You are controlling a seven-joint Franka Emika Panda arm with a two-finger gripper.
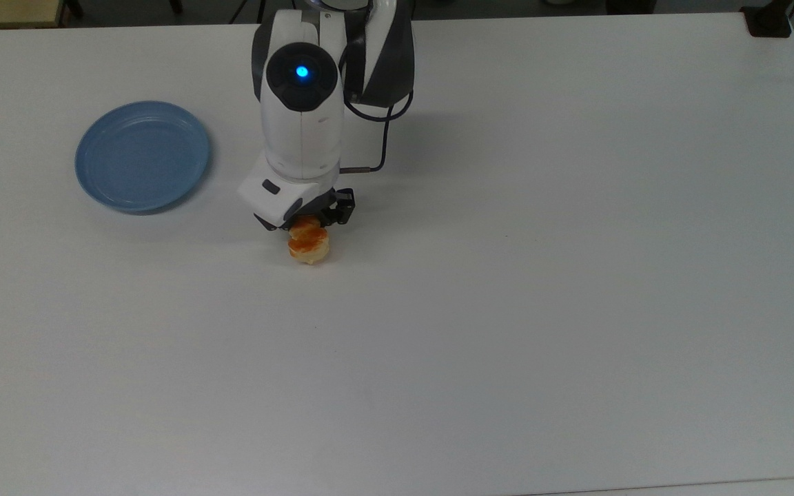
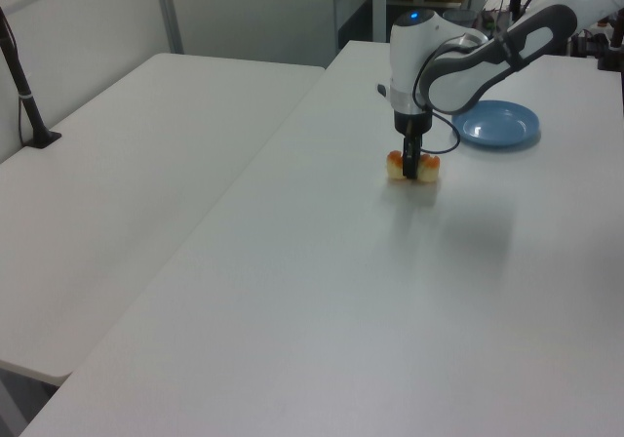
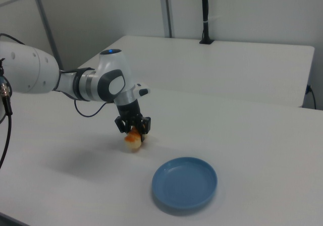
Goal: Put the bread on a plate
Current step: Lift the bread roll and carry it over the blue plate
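The bread (image 1: 309,246), a small pale loaf with an orange-brown glazed top, is pinched at its middle by my gripper (image 1: 304,229), which points straight down. In the left view the bread (image 2: 413,168) sticks out on both sides of the dark fingers (image 2: 410,156) and sits barely above the white table. The right view shows the bread (image 3: 133,140) hanging under the gripper (image 3: 133,132). The light-blue plate (image 1: 142,156) lies empty, well off to the top view's left of the gripper. It also appears as the plate (image 2: 500,125) behind the arm and the plate (image 3: 184,183) nearer the camera.
The white table (image 1: 507,310) stretches wide to the top view's right and front. A black clamp (image 1: 769,21) sits at its far right corner. A second white table (image 2: 127,164) adjoins, with a black post (image 2: 19,76). A cable (image 1: 383,138) loops beside the arm's wrist.
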